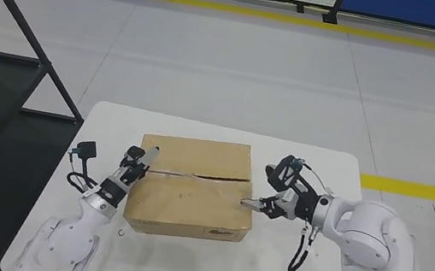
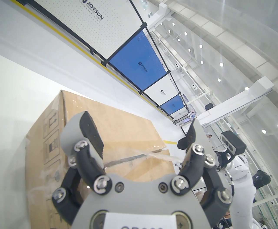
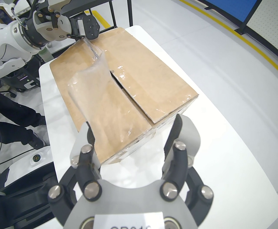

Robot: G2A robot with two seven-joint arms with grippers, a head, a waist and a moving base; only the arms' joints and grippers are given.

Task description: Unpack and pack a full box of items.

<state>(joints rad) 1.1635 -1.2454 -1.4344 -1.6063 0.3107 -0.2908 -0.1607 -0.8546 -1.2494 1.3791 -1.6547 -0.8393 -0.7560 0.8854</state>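
1 box, left end effector agape, right end effector agape

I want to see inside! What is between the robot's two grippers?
The cardboard box, flaps shut, fills the stretch between left gripper and right gripper, clearest in the top view.

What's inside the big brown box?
The brown cardboard box has its top flaps shut, with only a dark slit between them and clear tape peeling off. Whatever is inside is hidden.
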